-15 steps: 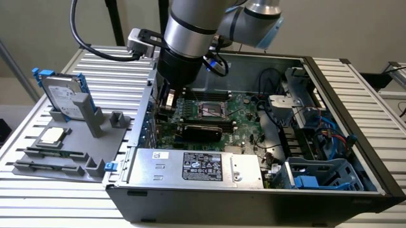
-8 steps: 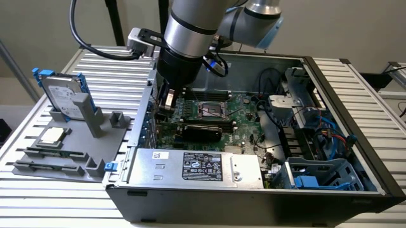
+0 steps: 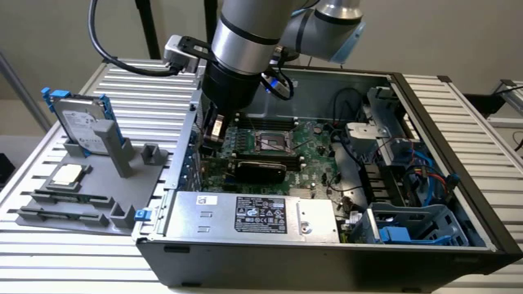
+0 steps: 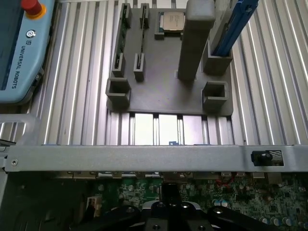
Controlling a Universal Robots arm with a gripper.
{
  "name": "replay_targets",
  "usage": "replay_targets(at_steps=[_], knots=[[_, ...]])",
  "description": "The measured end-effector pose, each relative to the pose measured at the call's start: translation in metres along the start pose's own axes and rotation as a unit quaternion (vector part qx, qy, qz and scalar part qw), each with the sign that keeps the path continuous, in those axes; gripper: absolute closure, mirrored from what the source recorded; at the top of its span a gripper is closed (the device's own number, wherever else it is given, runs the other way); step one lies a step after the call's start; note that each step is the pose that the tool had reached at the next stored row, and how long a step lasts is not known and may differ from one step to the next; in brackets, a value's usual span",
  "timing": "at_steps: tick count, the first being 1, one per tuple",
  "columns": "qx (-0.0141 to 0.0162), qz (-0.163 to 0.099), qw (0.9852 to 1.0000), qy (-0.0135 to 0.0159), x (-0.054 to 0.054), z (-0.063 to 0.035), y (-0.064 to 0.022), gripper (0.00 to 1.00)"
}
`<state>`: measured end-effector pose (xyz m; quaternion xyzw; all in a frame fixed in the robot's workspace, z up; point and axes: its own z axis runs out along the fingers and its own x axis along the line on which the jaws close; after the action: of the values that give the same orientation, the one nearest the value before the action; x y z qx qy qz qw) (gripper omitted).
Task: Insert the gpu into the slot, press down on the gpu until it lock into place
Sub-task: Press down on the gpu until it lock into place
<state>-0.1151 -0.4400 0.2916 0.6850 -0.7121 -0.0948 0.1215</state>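
Observation:
The gpu [image 3: 258, 168], a thin black card with a glossy shroud, stands on the green motherboard [image 3: 315, 150] in front of the processor socket [image 3: 270, 142]. The slot is hidden beneath the card. My gripper [image 3: 215, 131] hangs under the arm near the case's wall on the exterior view's left, behind and to the left of the gpu and apart from it. In the wrist view my gripper [image 4: 169, 192] is shut with nothing between its fingers, just above the motherboard's edge [image 4: 130, 192] inside the case wall [image 4: 144, 156].
A silver power-supply box [image 3: 253, 214] fills the case's front. Cables and blue drive cages [image 3: 408, 226] crowd the exterior view's right. Outside the case lies a grey fixture tray [image 3: 98, 190] with a hard drive [image 3: 78, 122] and a processor chip [image 4: 172, 21]. A teach pendant [image 4: 19, 53] rests nearby.

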Motion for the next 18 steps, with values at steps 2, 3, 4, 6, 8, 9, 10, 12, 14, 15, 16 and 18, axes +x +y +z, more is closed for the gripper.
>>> replay_targets(at_steps=[2, 3, 4, 6, 8, 9, 10, 12, 14, 15, 16, 18], knots=[[-0.0005, 0.003, 1.0, -0.0003, -0.0001, 0.0, 0.0, 0.89], [-0.0009, 0.004, 1.0, -0.0005, -0.0003, 0.0, 0.0, 0.89], [-0.0012, 0.005, 1.0, -0.0006, -0.0004, 0.0, 0.0, 0.89], [-0.0017, 0.007, 1.0, -0.0006, -0.001, -0.0001, -0.0001, 0.89], [-0.0019, 0.009, 1.0, -0.0006, -0.002, -0.0001, 0.0, 0.89], [-0.002, 0.01, 0.9999, -0.0006, -0.0025, -0.0001, 0.0, 0.89], [-0.0022, 0.011, 0.9999, -0.0006, -0.0028, -0.0001, 0.0, 0.89], [-0.0024, 0.012, 0.9999, -0.0006, -0.0032, -0.0001, 0.0001, 0.89], [-0.0027, 0.013, 0.9999, -0.0005, -0.0035, -0.0002, 0.0001, 0.89], [-0.0029, 0.013, 0.9999, -0.0004, -0.0037, -0.0002, 0.0001, 0.89], [-0.0032, 0.014, 0.9999, -0.0004, -0.004, -0.0002, 0.0001, 0.89], [-0.0042, 0.015, 0.9999, -0.0006, -0.0044, -0.0001, 0.0002, 0.89]])
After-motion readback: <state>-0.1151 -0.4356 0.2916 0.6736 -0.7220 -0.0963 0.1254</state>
